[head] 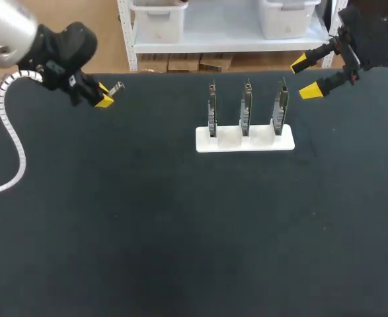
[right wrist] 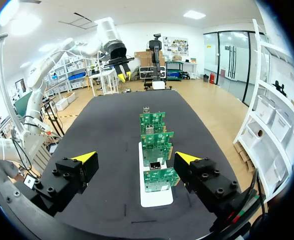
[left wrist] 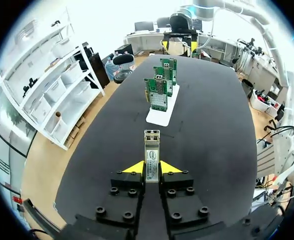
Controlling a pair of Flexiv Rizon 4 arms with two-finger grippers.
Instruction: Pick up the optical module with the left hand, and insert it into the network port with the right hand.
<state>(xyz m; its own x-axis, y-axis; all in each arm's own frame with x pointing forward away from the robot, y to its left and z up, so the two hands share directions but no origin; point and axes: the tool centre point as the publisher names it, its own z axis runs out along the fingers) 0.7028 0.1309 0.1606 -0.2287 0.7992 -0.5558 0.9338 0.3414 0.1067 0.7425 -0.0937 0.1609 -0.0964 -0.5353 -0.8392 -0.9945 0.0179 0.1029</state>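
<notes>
My left gripper (head: 104, 94) hangs above the table's far left corner, shut on the optical module (head: 116, 86), a small silver metal block. In the left wrist view the optical module (left wrist: 151, 152) sticks out ahead from between the yellow fingertips (left wrist: 133, 167). Three green network cards (head: 246, 110) stand upright in a white holder (head: 244, 139) at the table's far middle; ahead of the left gripper they show as network cards (left wrist: 159, 92). My right gripper (head: 309, 75) is open and empty, up at the far right. In its wrist view the right gripper (right wrist: 135, 159) faces the network cards (right wrist: 155, 150).
The table (head: 180, 238) has a black top. A white ribbed cable (head: 12, 142) hangs from my left arm over the left edge. In the right wrist view my left arm (right wrist: 114, 52) shows at the far end of the table.
</notes>
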